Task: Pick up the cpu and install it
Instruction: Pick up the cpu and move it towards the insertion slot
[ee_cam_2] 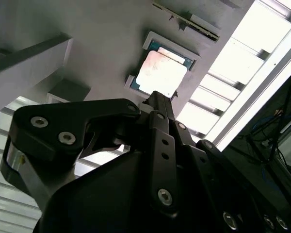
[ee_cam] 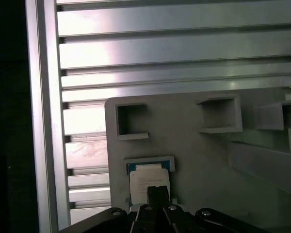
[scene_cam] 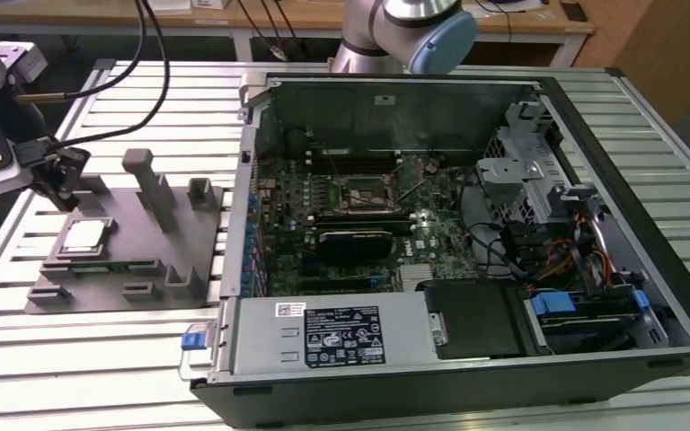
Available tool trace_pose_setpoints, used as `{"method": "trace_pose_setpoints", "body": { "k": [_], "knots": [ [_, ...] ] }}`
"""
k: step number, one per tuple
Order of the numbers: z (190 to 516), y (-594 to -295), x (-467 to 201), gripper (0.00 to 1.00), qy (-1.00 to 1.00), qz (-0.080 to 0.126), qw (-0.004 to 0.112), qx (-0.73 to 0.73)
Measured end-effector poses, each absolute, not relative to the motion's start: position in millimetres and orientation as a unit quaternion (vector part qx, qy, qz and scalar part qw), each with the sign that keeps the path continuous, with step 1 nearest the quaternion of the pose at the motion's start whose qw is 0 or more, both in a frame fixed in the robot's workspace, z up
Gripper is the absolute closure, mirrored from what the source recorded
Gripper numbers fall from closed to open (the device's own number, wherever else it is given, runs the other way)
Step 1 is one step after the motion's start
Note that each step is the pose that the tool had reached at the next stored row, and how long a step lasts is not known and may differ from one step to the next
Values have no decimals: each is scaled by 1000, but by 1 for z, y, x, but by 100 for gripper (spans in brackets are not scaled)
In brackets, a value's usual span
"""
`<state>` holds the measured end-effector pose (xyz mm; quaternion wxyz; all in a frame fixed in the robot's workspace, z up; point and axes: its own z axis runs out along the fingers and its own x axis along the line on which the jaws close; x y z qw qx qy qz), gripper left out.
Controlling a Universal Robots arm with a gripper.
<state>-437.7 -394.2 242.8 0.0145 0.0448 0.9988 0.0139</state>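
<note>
The cpu (scene_cam: 85, 235), a small silvery square chip with a blue-green rim, lies flat in a recess of the grey fixture plate (scene_cam: 105, 285) at the exterior view's left. My gripper (scene_cam: 57, 196) hangs just above and slightly behind it, fingers drawn together with nothing between them. In both wrist views the shut fingertips (ee_cam_2: 157, 97) (ee_cam: 158, 190) point at the cpu (ee_cam_2: 160, 73) (ee_cam: 146, 179) from a short distance, apart from it. The dark metal-framed socket (scene_cam: 361, 191) sits in the middle of the motherboard inside the open computer case (scene_cam: 632, 144).
Upright grey posts (scene_cam: 154, 184) rise from the fixture plate close beside the gripper. The case's raised wall (scene_cam: 240, 206) stands between plate and motherboard. Cables (scene_cam: 118, 81) trail from the arm. Drive bays and wiring (scene_cam: 561, 260) fill the case's right side. A slatted aluminium table (scene_cam: 82, 368) lies underneath.
</note>
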Motion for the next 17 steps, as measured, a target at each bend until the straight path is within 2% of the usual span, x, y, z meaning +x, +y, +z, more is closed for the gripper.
{"method": "trace_pose_setpoints", "body": {
  "k": [17],
  "knots": [
    [218, -396, -439, 89, 999, 8, 11, 44]
  ]
}}
